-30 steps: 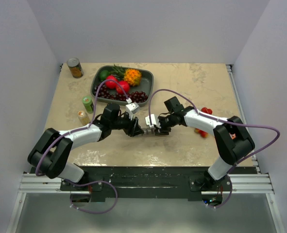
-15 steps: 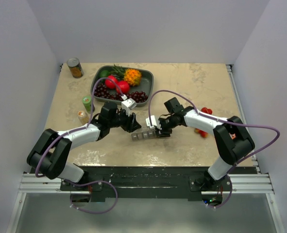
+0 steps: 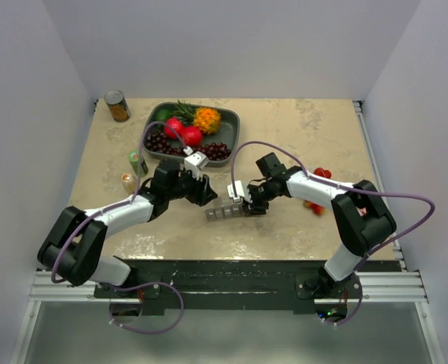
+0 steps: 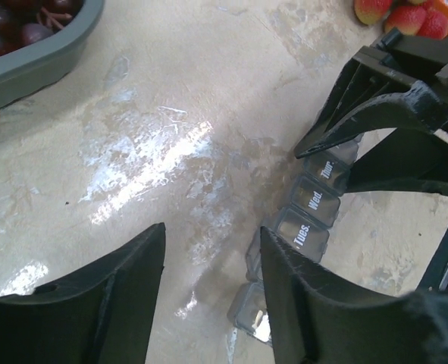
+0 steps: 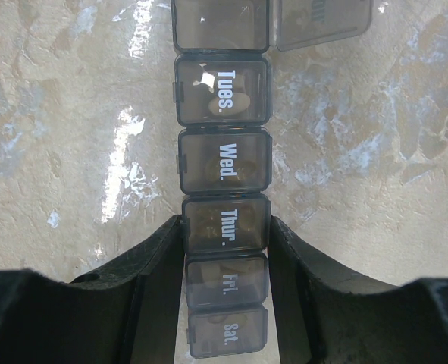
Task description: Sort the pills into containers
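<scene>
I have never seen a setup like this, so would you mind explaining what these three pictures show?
Two robot arms are bolted at the near edge of a table. The wide picture looks down from above and behind them. The other two come from a camera on each wrist, so the dark shapes at the bottom are that arm's own fingers. The right gripper is closed on a grey pill organizer, a strip of lidded compartments marked by weekday. The left gripper is open beside it, holding nothing. Farther back sit a tray of fruit, a tin can and a green bottle.
</scene>
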You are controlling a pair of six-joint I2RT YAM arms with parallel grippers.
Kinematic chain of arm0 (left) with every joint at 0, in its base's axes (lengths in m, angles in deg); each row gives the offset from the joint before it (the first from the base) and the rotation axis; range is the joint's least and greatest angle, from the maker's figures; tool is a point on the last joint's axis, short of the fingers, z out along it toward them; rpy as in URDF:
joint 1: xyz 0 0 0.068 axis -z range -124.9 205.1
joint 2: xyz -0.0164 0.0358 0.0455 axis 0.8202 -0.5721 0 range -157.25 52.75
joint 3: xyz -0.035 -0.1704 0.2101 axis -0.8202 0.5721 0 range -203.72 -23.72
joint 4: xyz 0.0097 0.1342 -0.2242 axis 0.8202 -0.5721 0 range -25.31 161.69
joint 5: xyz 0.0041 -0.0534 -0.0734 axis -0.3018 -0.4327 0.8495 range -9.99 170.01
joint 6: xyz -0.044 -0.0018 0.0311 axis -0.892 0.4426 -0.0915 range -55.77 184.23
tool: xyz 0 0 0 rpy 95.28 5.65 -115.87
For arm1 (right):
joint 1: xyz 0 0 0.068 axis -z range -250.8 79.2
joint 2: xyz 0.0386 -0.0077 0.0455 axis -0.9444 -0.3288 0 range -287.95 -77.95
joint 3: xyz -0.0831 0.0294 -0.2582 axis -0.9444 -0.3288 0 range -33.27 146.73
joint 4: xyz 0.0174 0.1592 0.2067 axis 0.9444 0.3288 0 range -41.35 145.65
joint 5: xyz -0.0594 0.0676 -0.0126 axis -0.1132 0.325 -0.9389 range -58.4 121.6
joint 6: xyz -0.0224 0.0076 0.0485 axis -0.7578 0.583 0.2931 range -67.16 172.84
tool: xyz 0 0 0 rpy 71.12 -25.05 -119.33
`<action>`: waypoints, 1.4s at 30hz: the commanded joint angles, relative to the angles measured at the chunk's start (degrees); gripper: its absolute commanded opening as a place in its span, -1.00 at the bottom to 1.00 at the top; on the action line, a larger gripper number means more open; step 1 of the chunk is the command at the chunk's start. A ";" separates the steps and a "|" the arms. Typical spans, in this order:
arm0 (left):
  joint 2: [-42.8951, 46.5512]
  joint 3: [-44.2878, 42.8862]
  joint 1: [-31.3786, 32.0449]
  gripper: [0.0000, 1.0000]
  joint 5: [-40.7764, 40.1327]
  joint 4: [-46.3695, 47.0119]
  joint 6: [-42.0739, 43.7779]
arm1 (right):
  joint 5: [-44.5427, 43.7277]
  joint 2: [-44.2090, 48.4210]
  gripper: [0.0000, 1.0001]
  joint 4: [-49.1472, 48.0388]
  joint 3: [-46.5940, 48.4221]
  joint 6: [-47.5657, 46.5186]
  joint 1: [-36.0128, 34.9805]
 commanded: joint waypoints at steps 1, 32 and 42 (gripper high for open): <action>5.81 0.50 -1.35 0.18 -2.84 0.68 -1.85 | -0.69 -1.06 -1.00 -0.23 2.06 1.27 0.48; 31.66 -3.00 -11.72 0.64 -25.42 -28.24 0.17 | -6.41 3.15 0.71 2.31 6.36 6.54 6.09; 34.11 -4.34 -11.81 0.85 -30.63 -31.59 2.29 | 1.58 13.61 0.76 12.86 14.79 13.13 7.16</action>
